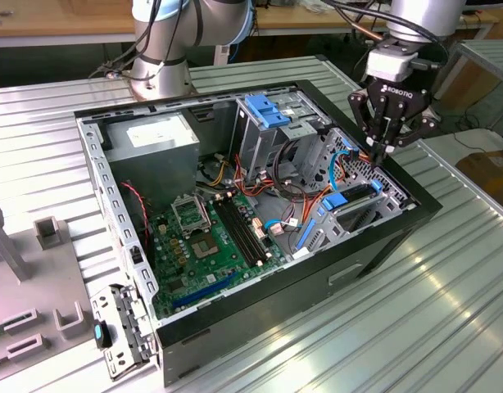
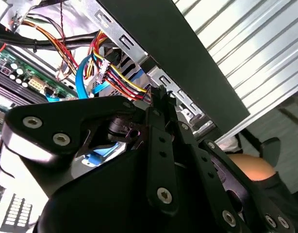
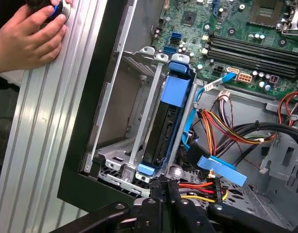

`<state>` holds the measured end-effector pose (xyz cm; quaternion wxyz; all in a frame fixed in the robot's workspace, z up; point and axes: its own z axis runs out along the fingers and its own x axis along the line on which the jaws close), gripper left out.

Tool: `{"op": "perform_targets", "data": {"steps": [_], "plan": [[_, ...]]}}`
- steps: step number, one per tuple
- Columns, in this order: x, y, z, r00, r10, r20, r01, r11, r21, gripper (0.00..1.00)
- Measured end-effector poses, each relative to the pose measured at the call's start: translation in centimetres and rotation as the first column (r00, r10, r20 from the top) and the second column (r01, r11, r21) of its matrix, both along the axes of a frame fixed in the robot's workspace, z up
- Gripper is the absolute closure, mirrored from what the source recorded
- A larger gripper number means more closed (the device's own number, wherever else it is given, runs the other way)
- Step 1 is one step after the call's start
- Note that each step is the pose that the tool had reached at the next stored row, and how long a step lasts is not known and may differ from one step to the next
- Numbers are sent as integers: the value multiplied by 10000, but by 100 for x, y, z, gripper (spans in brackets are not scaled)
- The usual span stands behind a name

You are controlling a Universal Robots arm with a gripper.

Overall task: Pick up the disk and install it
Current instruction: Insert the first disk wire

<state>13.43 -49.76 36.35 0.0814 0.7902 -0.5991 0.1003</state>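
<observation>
First wrist view: the disk sits on edge inside the drive cage. The cage walls hide most of its dark body, leaving the blue rail and tabs showing. The hand is at the disk's end tab, fingers nearly closed, most likely on something; whether they touch the tab is hard to make out. In the exterior view the cage is at the case's end on the exterior view's right. A person's hand, cut off, rests on the ribbed bench.

The computer case lies open on the table. The board lies flat on the case's floor. The disk sits in a rack inside the case, by its wall. The gripper hangs just over that side of the case. A hand rests on the table outside the case.
</observation>
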Motion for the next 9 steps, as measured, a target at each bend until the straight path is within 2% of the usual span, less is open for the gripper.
{"op": "perform_targets", "data": {"steps": [2,4,6,9], "plan": [[0,0,-8,9988,-492,1,492,9988,0,84],[0,-3,-14,9952,-975,0,975,9952,2,84],[-10,-37,-19,9948,-1017,-3,1017,9948,31,84],[-23,-38,-31,9898,-1426,-4,1426,9898,40,84]]}}
